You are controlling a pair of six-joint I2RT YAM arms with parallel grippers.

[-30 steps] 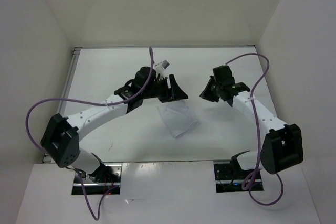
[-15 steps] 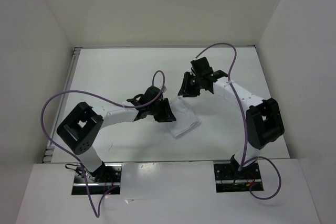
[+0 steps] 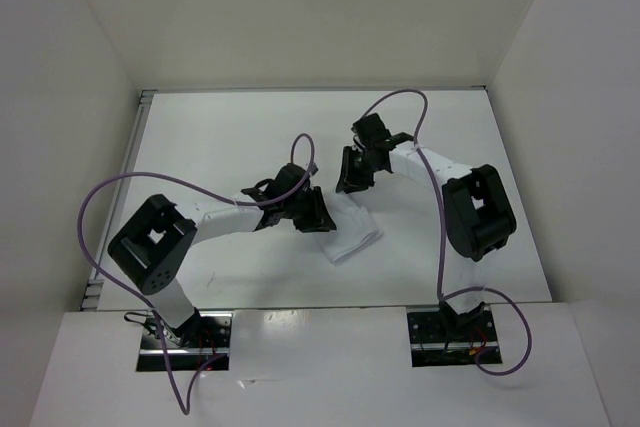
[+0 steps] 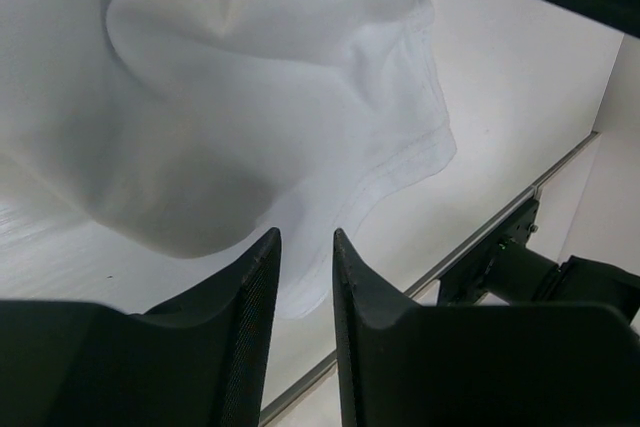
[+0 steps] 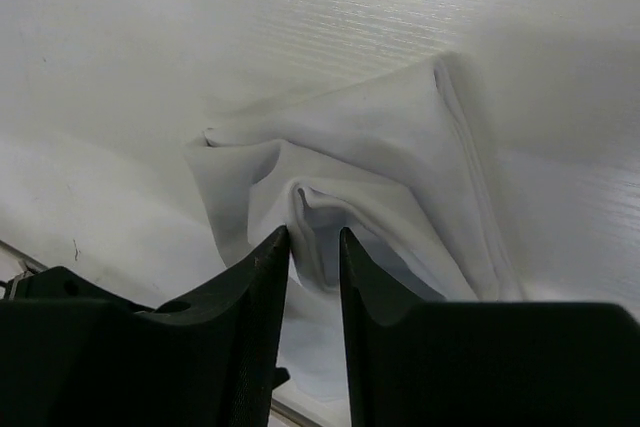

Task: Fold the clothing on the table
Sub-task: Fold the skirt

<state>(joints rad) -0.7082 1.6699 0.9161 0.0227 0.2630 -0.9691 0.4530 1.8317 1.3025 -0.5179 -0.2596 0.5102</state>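
**Left side.** The left arm [image 3: 215, 215] comes up from its base at the near left, bends at a black elbow and reaches right across the table [image 3: 220, 137]. A purple cable [image 3: 120, 185] loops above it.

**Left gripper.** In the top view the left gripper [image 3: 320, 219] sits low at the left edge of the clothing [image 3: 352, 234]. In the left wrist view, the left gripper [image 4: 305, 239] has its fingers drawn in to a narrow gap. The fabric runs into that gap, but it is not yet pinching the clothing [image 4: 270, 97]. Ahead of the tips the fabric bulges up in a shadowed fold. Its stitched hem [image 4: 435, 137] curves down the right side onto the table [image 4: 500, 77].

**Clothing.** It is a small, plain white, rumpled piece lying about mid-table, between the two grippers. Its near right corner lies flat on the surface.

**Right gripper.** In the top view the right gripper [image 3: 348, 183] is at the far edge of the clothing, angled down toward it. In the right wrist view, the right gripper [image 5: 313, 235] also has its fingers close together. A raised fold of the clothing [image 5: 400, 147] stands between the tips, and it is still closing on that fold. Creases spread from the fold. The cloth's far corner rests flat on the grained table [image 5: 300, 27].

**Right side.** The right arm [image 3: 478, 212] is folded back, with its black elbow to the right of the clothing. A second purple cable [image 3: 400, 97] arches over it.
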